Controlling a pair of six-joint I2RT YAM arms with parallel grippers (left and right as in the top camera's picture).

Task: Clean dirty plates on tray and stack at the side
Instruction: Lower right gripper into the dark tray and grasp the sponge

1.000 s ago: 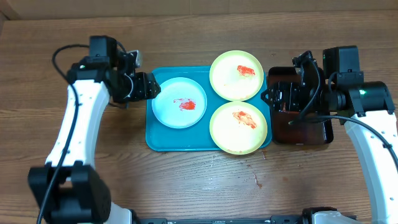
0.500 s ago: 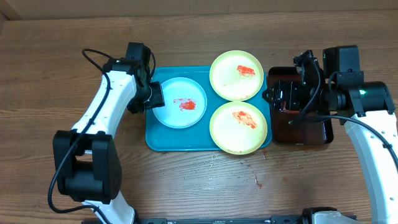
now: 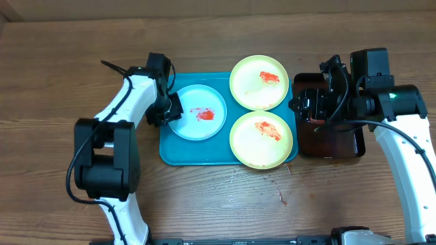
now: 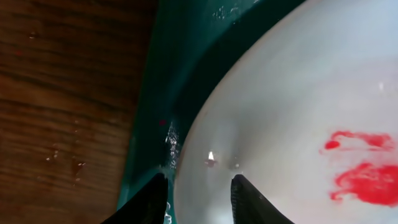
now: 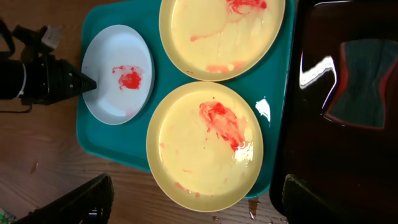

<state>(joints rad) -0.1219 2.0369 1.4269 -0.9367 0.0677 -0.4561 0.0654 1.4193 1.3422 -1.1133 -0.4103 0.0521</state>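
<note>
Three plates lie on the teal tray (image 3: 170, 153), each smeared with red sauce. The light-blue plate (image 3: 197, 112) is at the left, one yellow-green plate (image 3: 259, 82) at the back right and another (image 3: 262, 139) at the front right. My left gripper (image 3: 169, 109) is low at the blue plate's left rim. In the left wrist view its jaws (image 4: 199, 199) stand apart astride that rim (image 4: 186, 155), one finger over the tray, the other over the plate. My right gripper (image 5: 199, 205) hangs wide open above the teal tray's right edge, holding nothing.
A dark reddish tray (image 3: 334, 143) with a black rim sits right of the teal tray, partly under the right arm. A grey-blue pad (image 5: 364, 84) lies in it. Small red and wet spots (image 3: 281, 197) mark the wooden table in front of the trays.
My left gripper has moved down onto the blue plate's left rim, and its jaws have narrowed. The right arm has barely moved.
</note>
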